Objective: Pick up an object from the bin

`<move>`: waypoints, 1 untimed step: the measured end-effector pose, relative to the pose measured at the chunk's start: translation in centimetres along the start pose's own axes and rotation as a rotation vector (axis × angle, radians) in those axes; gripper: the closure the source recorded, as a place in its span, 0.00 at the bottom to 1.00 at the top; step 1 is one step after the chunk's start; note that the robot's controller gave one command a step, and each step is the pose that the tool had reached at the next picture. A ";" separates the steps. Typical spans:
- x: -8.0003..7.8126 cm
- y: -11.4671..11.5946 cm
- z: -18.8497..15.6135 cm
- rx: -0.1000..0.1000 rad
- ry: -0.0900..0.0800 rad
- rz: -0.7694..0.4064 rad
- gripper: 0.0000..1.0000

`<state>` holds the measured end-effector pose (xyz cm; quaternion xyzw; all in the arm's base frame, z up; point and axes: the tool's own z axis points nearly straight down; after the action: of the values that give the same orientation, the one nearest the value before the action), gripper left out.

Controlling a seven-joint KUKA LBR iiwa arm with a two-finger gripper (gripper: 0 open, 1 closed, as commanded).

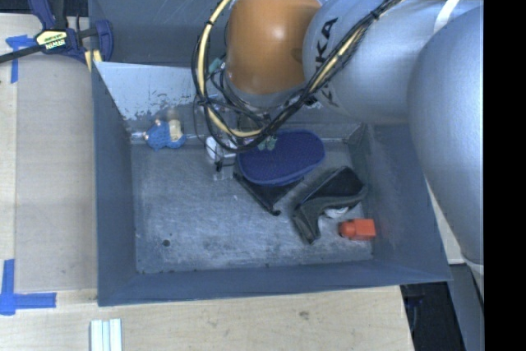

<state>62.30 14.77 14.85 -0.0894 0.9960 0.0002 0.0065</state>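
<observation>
Orange wrist cover (267, 37) hides most of the gripper (219, 154), low near the back wall of the bin (115, 201), just beside a dark blue oval pad (283, 156); whether it is spread or pressed together cannot be told.

I am reaching the silver arm (386, 62) in from the right, its wrist bending steeply downward. An orange cover (267, 37) is capping the wrist, black and yellow cables (215, 107) are looping around it, and the hand (219, 154) is hanging just beneath.
</observation>
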 end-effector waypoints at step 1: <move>1.8 -8.2 5.0 0.003 0.015 -0.001 0.00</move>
<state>62.02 6.39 9.79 -0.0900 0.9959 -0.0020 -0.0009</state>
